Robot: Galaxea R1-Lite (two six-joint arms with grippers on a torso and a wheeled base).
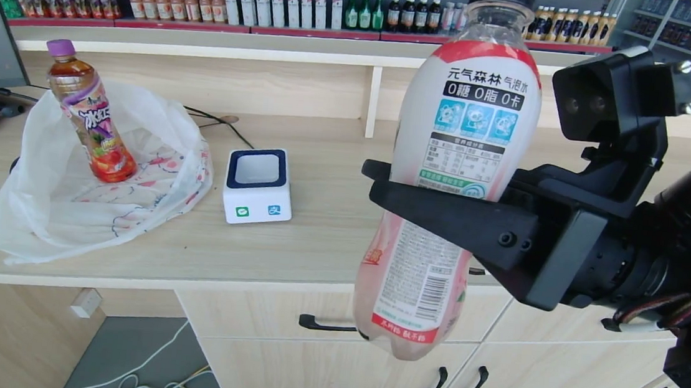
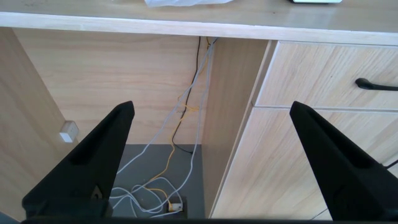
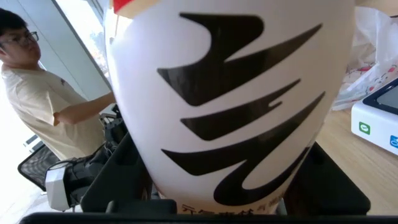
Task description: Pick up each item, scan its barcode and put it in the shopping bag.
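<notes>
Pink-and-white bottle (image 1: 457, 135) is hanging upright off the front edge of the surface (image 1: 316, 241), the right hand (image 1: 375, 184) pinching its middle. Its barcode (image 1: 431, 292) is facing away from the scanner (image 1: 257, 186) at mid-surface, so a read is likely failing unless it turns. Carried high, its base is clear above that edge. The left hand (image 2: 205, 162) is hanging spread below the front edge.

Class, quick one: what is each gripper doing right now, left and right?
Left gripper: open, holding nothing.
Right gripper: closed on the pink drink bottle.
</notes>
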